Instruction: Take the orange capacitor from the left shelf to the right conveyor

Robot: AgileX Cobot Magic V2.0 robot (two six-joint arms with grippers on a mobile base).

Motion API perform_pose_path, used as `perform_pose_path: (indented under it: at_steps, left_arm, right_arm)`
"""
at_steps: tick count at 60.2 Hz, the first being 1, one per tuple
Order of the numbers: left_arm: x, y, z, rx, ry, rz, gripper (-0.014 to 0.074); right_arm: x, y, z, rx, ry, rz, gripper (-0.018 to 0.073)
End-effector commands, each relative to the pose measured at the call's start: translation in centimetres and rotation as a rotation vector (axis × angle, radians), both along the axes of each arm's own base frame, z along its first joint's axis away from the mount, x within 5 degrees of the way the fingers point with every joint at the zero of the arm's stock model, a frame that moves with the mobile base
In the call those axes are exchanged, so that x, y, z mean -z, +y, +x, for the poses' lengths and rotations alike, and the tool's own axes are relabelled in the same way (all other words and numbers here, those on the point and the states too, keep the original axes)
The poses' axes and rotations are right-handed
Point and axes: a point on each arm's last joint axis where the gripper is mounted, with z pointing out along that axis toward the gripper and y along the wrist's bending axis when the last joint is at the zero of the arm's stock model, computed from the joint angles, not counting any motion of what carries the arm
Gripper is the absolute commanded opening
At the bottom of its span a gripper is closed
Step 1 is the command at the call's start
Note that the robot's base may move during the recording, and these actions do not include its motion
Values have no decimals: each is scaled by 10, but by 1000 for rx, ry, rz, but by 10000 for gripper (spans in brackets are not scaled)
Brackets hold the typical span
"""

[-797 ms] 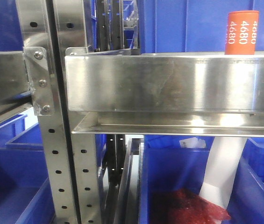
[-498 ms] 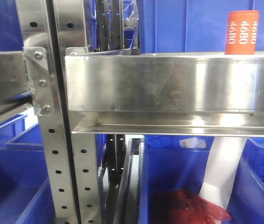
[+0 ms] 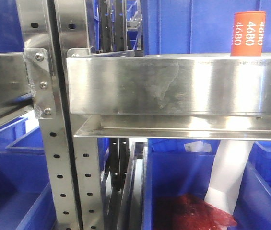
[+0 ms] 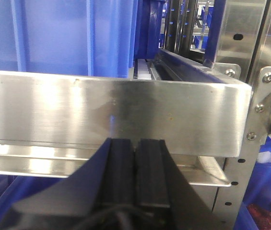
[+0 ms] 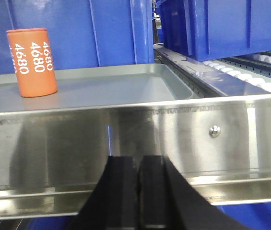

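- The orange capacitor (image 3: 248, 33) stands upright on the right shelf (image 3: 173, 86), behind the front lip and in front of a blue bin (image 5: 101, 28).
- The right hand (image 5: 137, 163) faces the front lip from below its top edge. Its fingers are pressed together and hold nothing.
- The left hand (image 4: 135, 143) is likewise closed and empty, and faces another section of lip.
- I judge the step in hand to be the approach, with the right hand better placed.
- To do it well, I raise the hand above the lip before advancing, because a straight push would hit steel.
- I open the fingers wider than the can before closing in.
- In the right wrist view the can sits left of centre, so I shift across first.
- I grip mid-body and keep the can vertical.
- The right conveyor is partly in view.
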Motion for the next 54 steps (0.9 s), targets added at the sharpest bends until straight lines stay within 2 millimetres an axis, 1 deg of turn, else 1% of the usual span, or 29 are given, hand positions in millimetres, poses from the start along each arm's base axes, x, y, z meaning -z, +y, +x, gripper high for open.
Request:
perform_pose_path:
  at_steps: [1,14,20,24,29,36,40,43,46,50,51,54]
  left_arm:
    - [-10,1,-1,-9,-105,-14,-127]
    - [-10,1,-1,-9,-105,-14,-127]
    - [-10,1,-1,-9,-105,-14,-127]
    - [-10,1,-1,-9,-105,-14,-127]
    - [-10,1,-1,-9,-105,-14,-127]
    - [-10,1,-1,-9,-105,-14,-127]
    - [-10,1,-1,-9,-105,-14,-127]
    - [-10,1,-1,-9,-105,-14,-127]
    - [-10,1,-1,-9,-105,-14,-127]
    - [-10,1,-1,-9,-105,-14,-127]
    - [-10,1,-1,-9,-105,-14,-127]
    - [-10,1,-1,-9,-105,-14,-127]
  right_arm:
    - [-10,0,-1,6,-101,-18,55]
    - [-10,0,-1,5,-105,-18,55]
    - [-16,0,-2,4,-155,-24,55]
    - [-26,0,-4,4,-180,-25,55]
    - [-39,0,-5,6,-170,-24,55]
    - [-71,0,-4,5,-148,-25,59]
    - [-87,0,1,-7,-143,-25,66]
    - [-96,1,7,-20,-129,-22,95]
    - [-107,2,14,-44,-122,-22,157]
    - [-117,4,25,-76,-101,-29,268]
    - [-121,5,27,-88,-101,-36,311]
    - [-125,7,37,-116,-71,-51,396]
